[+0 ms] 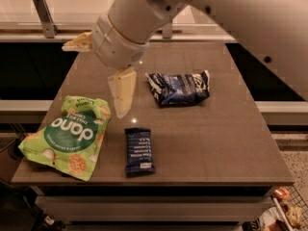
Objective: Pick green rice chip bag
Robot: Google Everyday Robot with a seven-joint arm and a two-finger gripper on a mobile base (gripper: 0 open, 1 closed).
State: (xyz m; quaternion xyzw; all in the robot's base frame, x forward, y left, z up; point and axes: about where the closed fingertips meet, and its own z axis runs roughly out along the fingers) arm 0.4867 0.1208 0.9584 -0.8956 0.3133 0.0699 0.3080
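The green rice chip bag [67, 136] lies flat at the table's front left corner, its lower edge hanging slightly over the table edge. It is lime green with a dark green circle and white lettering. My gripper [92, 81] hangs above the table just behind and to the right of the bag. Its two pale fingers are spread wide and hold nothing. One finger [77, 42] points left and the other [121, 92] points down, close to the bag's upper right corner.
A dark blue and white bag [179, 88] lies at the table's middle right. A small dark blue bar wrapper [138, 149] lies near the front, right of the green bag. The brown table [216, 143] has a counter rail behind it. My arm spans the upper right.
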